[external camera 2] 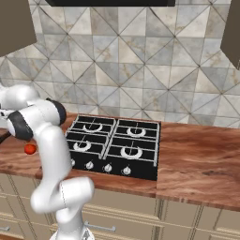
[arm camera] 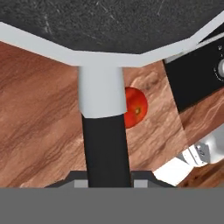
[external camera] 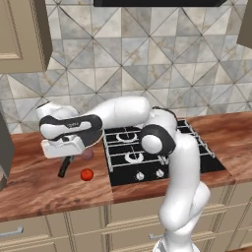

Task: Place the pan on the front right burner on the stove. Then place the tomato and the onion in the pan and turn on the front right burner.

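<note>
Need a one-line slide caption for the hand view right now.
Hand camera looks along the pan's black handle, tomato lying on the wooden counter beyond.

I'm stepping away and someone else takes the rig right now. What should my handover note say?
Gripper: shut on the pan's black handle, left of the stove; fingers barely visible.
Pan: in the grip, hanging close in front of the hand camera and above the wooden counter, not on any burner.
Tomato: on the counter left of the stove, below the pan's handle.
Onion: on the counter just behind the tomato, beside the stove's edge.
Front right burner: bare.
Done: pan grasped.
Left: set the pan on that burner, put tomato and onion in, turn the knob.
</note>
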{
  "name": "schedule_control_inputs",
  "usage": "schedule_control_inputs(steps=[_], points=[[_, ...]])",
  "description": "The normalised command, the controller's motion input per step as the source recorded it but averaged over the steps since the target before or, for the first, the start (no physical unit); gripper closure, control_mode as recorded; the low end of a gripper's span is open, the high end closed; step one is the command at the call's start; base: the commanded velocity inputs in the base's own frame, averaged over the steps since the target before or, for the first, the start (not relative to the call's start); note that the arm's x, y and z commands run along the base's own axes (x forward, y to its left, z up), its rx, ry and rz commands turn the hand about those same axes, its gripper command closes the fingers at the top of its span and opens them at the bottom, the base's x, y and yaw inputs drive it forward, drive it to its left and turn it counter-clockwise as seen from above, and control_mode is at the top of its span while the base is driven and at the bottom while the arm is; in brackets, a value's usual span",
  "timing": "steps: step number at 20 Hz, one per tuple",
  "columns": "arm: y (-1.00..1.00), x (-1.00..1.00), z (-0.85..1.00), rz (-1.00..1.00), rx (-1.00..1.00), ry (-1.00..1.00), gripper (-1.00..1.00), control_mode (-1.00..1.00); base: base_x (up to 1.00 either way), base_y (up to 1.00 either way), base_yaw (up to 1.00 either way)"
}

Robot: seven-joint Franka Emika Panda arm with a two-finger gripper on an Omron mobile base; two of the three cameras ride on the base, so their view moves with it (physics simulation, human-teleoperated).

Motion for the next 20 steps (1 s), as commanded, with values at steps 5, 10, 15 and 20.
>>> schedule_control_inputs(steps=[5, 10, 15, 20], points=[[-0.67, -0.01, 0.12, -0.15, 0.08, 0.00, 1.00, -1.00, 0.00, 0.00, 0.00], [-0.80, 0.00, 0.23, -0.17, 0.11, 0.00, 1.00, -1.00, 0.00, 0.00, 0.00], [-0.79, 0.00, 0.16, -0.19, 0.11, 0.00, 1.00, -1.00, 0.00, 0.00, 0.00], [-0.73, 0.00, 0.00, -0.22, 0.04, 0.01, 1.00, -1.00, 0.00, 0.00, 0.00]])
